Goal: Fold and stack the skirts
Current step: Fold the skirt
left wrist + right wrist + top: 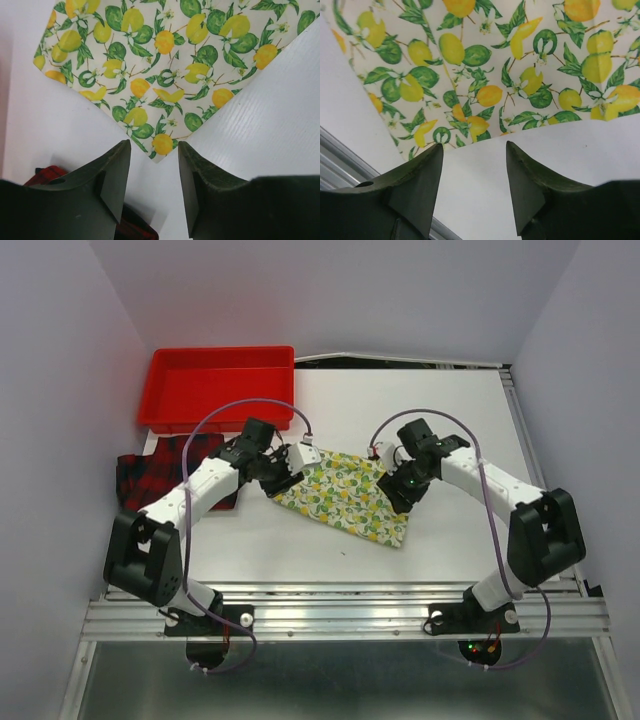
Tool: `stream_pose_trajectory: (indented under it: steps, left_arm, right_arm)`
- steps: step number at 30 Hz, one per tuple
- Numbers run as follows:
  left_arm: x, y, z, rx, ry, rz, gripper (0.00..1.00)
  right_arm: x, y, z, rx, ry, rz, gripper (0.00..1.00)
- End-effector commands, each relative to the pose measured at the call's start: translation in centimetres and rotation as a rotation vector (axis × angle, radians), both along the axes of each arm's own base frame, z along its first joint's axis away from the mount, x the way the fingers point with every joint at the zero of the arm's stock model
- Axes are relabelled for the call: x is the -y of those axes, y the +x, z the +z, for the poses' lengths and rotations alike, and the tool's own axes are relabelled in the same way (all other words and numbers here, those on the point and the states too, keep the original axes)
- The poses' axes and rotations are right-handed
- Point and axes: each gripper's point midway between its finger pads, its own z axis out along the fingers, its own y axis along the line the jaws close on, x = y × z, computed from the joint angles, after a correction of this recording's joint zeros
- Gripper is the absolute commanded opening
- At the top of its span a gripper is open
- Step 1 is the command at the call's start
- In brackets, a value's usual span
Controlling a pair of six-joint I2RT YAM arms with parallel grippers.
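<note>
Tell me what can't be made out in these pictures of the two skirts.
1. Red-and-black plaid cloth skirt: top view, left arm covers part of it; left wrist view, fingers hide all but scraps.
2. White lemon-print cloth skirt: both wrist views, frame edges cut it off.

The white table (440, 420) carries three items. A lemon-print skirt (340, 502) lies flat near the middle, and a red-and-black plaid skirt (135, 475) lies folded at the left edge, the two apart from each other. A red tray (222, 355) sits at the far left corner, just behind the plaid skirt.
</note>
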Motion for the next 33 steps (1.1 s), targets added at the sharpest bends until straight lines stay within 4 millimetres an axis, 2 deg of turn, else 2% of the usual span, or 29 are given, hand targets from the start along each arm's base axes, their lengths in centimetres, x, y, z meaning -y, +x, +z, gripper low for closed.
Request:
stream_pose_trajectory:
  steps: [1, 2, 4, 5, 7, 8, 12, 14, 17, 20, 21, 23, 27, 32, 33]
  left_arm:
    - [-0.6, -1.1, 1.4, 0.1, -0.006, -0.112, 0.53]
    - [-0.9, -1.9, 0.9, 0.097, 0.008, -0.151, 0.52]
    - [-1.3, -2.0, 0.8, 0.133, 0.024, -0.215, 0.52]
    - [-1.5, -2.1, 0.7, 0.14, 0.021, -0.226, 0.53]
    - [-1.7, -1.8, 0.9, 0.145, 0.006, -0.23, 0.54]
    - [-1.9, -1.3, 1.1, 0.141, -0.021, -0.207, 0.54]
    - [-2.6, -0.1, 1.9, 0.073, -0.101, -0.148, 0.56]
    - [-3.1, 0.6, 1.7, 0.069, -0.101, -0.11, 0.56]
    - [-3.6, 1.7, 1.8, 0.088, -0.085, -0.065, 0.57]
    - [-3.6, 2.5, 1.5, 0.051, -0.081, -0.017, 0.58]
    - [-3.7, 2.6, 1.4, 0.05, -0.075, -0.015, 0.59]
    - [-3.7, 2.9, 1.1, 0.067, -0.062, -0.013, 0.6]
    - [-3.6, 2.5, 0.2, 0.099, -0.057, -0.03, 0.62]
    - [-2.4, 1.6, -0.6, 0.175, 0.0, -0.13, 0.65]
    - [-1.7, 0.6, -1.5, 0.185, 0.03, -0.186, 0.65]
  right_arm:
    - [-2.4, -1.3, 5.6, 0.143, 0.098, 0.06, 0.57]
    - [-2.2, -2.3, 5.1, 0.144, 0.069, 0.082, 0.54]
    - [-2.5, -4.3, 4.1, 0.105, 0.055, 0.126, 0.51]
    - [-2.5, -4.5, 3.6, 0.112, 0.037, 0.142, 0.5]
    - [-2.6, -5.3, 2.7, 0.128, 0.0, 0.175, 0.49]
    - [-3.5, -6.4, 2.1, 0.126, -0.013, 0.213, 0.49]
    - [-5.3, -8.4, 0.3, 0.177, -0.07, 0.292, 0.45]
    - [-5.8, -7.9, -0.4, 0.217, -0.092, 0.281, 0.44]
    - [-5.3, -6.9, -1.4, 0.237, -0.151, 0.247, 0.42]
    - [-5.2, -5.9, -0.9, 0.299, -0.159, 0.23, 0.5]
    - [-5.1, -5.8, -0.8, 0.311, -0.156, 0.227, 0.61]
    - [-4.6, -5.9, -1.3, 0.316, -0.174, 0.241, 0.66]
    - [-3.5, -5.9, -3.2, 0.315, -0.232, 0.252, 0.66]
    - [-3.0, -5.7, -5.1, 0.319, -0.264, 0.259, 0.66]
    - [-2.9, -5.2, -5.8, 0.33, -0.288, 0.249, 0.64]
